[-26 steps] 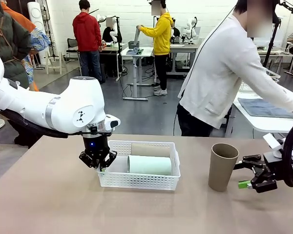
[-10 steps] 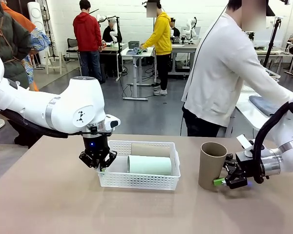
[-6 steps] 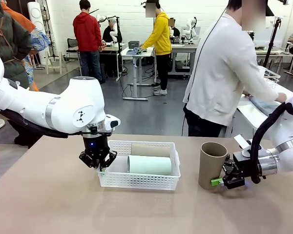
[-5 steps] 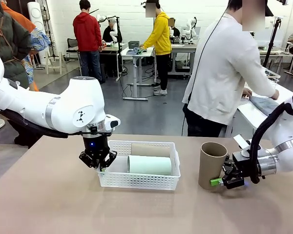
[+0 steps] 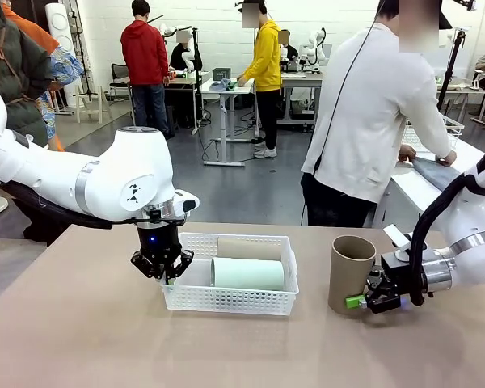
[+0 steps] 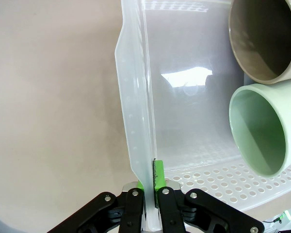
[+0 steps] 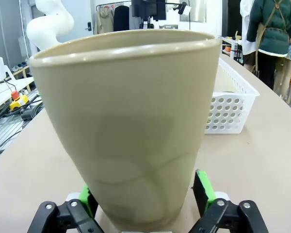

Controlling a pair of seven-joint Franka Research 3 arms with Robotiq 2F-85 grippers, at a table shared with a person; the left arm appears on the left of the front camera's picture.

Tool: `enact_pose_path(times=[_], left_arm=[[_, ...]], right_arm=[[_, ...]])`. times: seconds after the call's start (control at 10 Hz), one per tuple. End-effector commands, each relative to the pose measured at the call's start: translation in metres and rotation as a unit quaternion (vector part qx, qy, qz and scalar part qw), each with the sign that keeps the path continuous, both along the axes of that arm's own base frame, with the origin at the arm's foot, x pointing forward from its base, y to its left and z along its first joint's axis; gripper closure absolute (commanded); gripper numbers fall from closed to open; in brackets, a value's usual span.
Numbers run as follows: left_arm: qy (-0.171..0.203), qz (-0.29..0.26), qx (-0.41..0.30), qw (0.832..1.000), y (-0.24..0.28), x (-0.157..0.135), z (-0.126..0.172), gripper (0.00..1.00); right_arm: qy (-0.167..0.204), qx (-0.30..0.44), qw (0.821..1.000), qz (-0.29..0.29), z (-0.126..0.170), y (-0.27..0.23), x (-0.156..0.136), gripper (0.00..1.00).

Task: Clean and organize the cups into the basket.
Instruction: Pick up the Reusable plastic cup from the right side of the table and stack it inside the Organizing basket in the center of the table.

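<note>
Right tool (image 7: 145,196) flanking upright tan cup (image 7: 131,111), left tool (image 6: 150,187) pinching basket (image 6: 135,116) rim

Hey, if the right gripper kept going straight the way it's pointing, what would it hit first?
The upright tan cup. It stands between the fingers of the right gripper, so the palm would likely press into the cup's lower wall almost at once.

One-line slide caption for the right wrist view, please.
Fingers of the right gripper flank the base of an upright tan cup on the table, basket behind it.
</note>
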State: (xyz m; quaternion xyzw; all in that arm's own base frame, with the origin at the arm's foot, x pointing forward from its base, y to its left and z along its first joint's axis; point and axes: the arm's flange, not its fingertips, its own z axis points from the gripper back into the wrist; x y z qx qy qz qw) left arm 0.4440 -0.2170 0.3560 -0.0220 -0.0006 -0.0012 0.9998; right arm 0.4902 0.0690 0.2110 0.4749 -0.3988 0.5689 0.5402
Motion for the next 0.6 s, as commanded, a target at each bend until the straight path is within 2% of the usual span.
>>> enact_pose_path(times=[0.0, 0.1, 0.2, 0.4, 0.5], left_arm=[[-0.004, 0.000, -0.002, 1.000, -0.001, 0.000, 0.003, 1.00], [-0.004, 0.000, -0.002, 1.000, -0.001, 0.000, 0.003, 1.00], [-0.004, 0.000, -0.002, 1.000, -0.001, 0.000, 0.003, 1.00], [-0.004, 0.000, -0.002, 1.000, -0.001, 0.000, 0.003, 1.00], [-0.004, 0.000, -0.002, 1.000, -0.001, 0.000, 0.003, 1.00]], right_arm=[[0.000, 0.004, 1.000, 0.004, -0.001, 0.003, 0.005, 0.41], [-0.002, 0.003, 1.000, 0.007, -0.002, 0.003, 0.004, 0.63], [-0.003, 0.003, 1.000, 0.008, -0.002, 0.003, 0.003, 0.99], [-0.003, 0.004, 1.000, 0.007, 0.002, 0.003, 0.001, 1.00], [-0.002, -0.011, 1.000, -0.005, 0.018, 0.004, -0.006, 1.00]])
